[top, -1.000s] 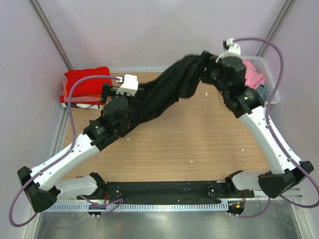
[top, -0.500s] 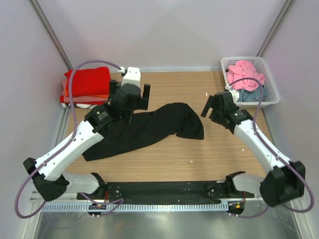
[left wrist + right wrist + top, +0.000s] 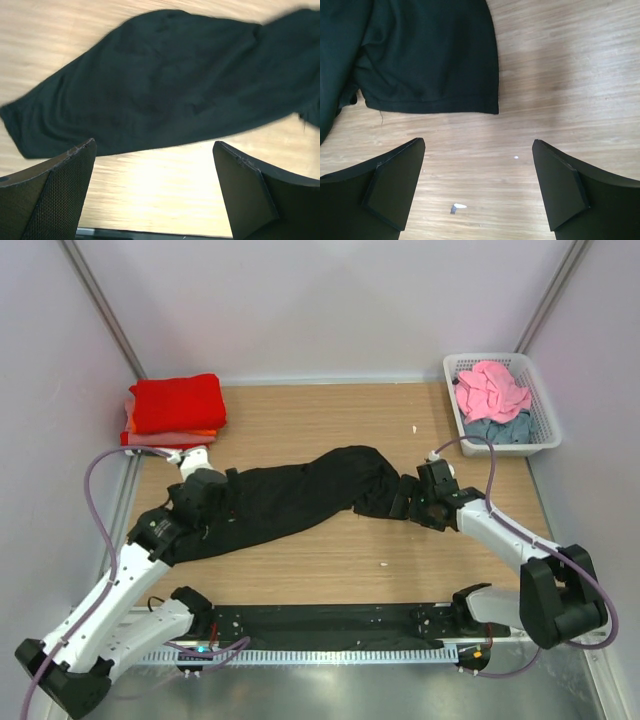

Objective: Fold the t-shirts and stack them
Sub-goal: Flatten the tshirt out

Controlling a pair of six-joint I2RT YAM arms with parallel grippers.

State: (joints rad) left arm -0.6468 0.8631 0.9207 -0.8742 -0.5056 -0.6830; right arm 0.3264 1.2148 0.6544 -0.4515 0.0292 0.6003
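"Left fingers (image 3: 55, 192)?"
"Spread wide and empty, with the black t-shirt (image 3: 290, 502) just beyond their tips."
"Right fingers (image 3: 395, 185)?"
"Wide apart, holding nothing. The shirt's hem lies just ahead on the worktop (image 3: 330, 570)."
"And farther off?"
"A folded red t-shirt (image 3: 177, 403) in the far-left corner, and a pink t-shirt (image 3: 490, 388) in the basket (image 3: 512, 448) at the far right."

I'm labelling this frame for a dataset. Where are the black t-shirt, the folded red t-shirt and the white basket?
black t-shirt (image 3: 300, 495): top external view, middle of its body.
red t-shirt (image 3: 177, 403): top external view, centre of its folded top.
white basket (image 3: 485, 359): top external view, its far rim.
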